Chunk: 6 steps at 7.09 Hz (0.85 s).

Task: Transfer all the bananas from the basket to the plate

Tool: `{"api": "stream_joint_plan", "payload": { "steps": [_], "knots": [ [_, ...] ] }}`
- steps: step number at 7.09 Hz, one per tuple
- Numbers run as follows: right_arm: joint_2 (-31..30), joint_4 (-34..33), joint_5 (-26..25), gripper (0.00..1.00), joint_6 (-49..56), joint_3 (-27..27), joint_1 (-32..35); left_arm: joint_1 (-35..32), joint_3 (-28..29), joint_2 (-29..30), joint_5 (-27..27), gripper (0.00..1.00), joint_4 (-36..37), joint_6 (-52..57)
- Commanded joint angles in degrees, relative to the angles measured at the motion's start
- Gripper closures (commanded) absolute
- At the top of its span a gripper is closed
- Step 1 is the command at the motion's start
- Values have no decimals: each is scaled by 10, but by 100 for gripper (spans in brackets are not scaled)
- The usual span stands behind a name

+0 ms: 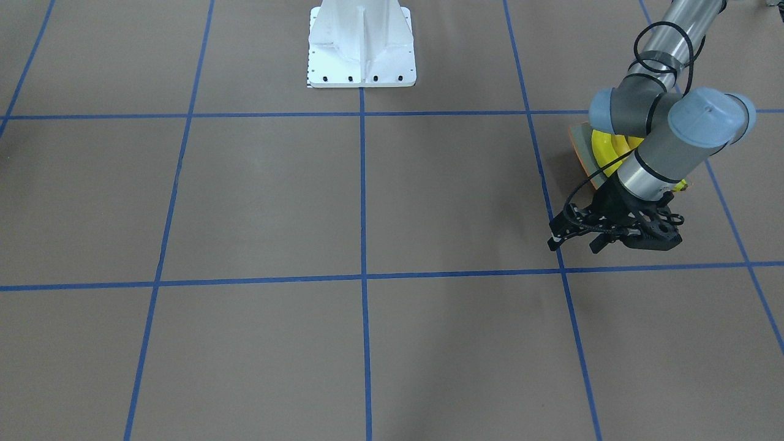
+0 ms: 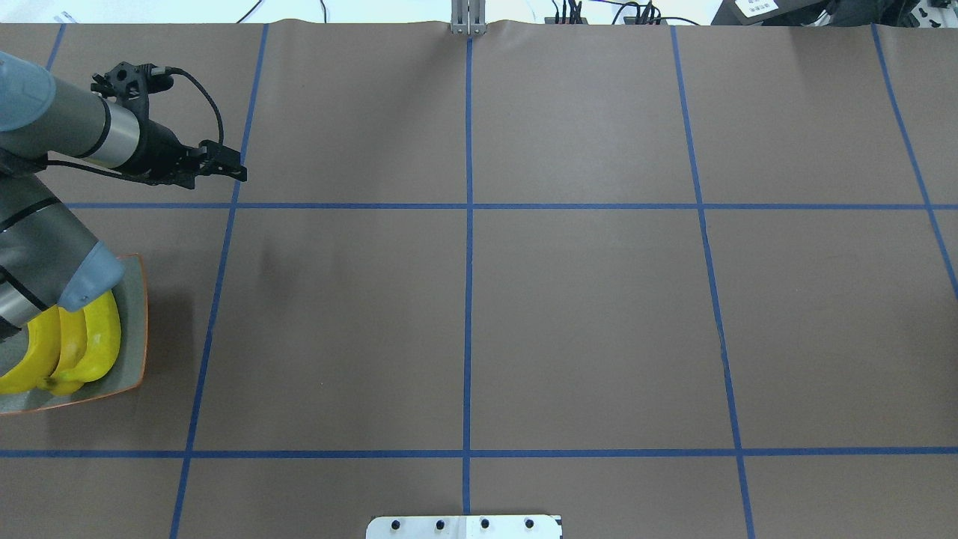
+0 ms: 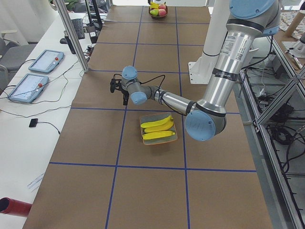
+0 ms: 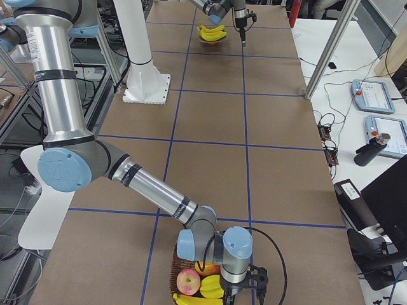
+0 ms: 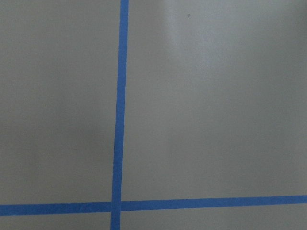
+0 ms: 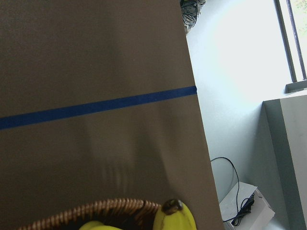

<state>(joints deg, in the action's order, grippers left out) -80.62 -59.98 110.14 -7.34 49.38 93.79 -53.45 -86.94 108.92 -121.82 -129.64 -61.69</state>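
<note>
Plate: the square grey-green plate (image 2: 133, 293) sits at the robot's left end of the desk (image 2: 584, 314), partly under the left arm's elbow.
Plated bananas: three plated bananas (image 2: 93, 340) show side by side, touching, with their long axes running toward and away from the robot. A fourth could be hidden under the arm; I cannot tell.
Basket: the wicker basket (image 6: 91, 209) stands at the opposite end of the desk, on the robot's right and well apart from the plate. It holds a red-yellow apple (image 4: 189, 279) next to the yellow fruit.
Basket banana: the basket banana (image 6: 175, 218) pokes its dark tip just over the rim. More yellow lies beside it, so the task looks unfinished.
Left pincer: the left pincer (image 1: 574, 245) hangs released, jaws apart and empty, over bare desk just beyond the plate.
Right pincer: the right pincer (image 4: 254, 289) hovers just beside the basket, at its outer rim. Only the side view shows it, and it is released.
Key relation: the basket banana lies right beside the right pincer, a little toward the robot. The right arm is much the nearer; the left is at the desk's far end.
Long axis: the fruit is mostly hidden, so its lie is uncertain. The tip points outward over the rim.
Writing: none readable; small print on the arm tube is too fine to make out.
</note>
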Motion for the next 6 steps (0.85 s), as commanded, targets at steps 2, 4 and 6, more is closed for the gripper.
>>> {"api": "stream_joint_plan", "payload": {
  "steps": [2,4,6],
  "knots": [
    [2,5,-10,3,0,-15,-4,2,1,1,0,0,0,2],
    [0,5,-13,9,0,-18,-7,3,1,0,1,0,0,3],
    [-1,5,-12,20,0,-20,-7,3,1,0,0,0,0,5]
  ]
}}
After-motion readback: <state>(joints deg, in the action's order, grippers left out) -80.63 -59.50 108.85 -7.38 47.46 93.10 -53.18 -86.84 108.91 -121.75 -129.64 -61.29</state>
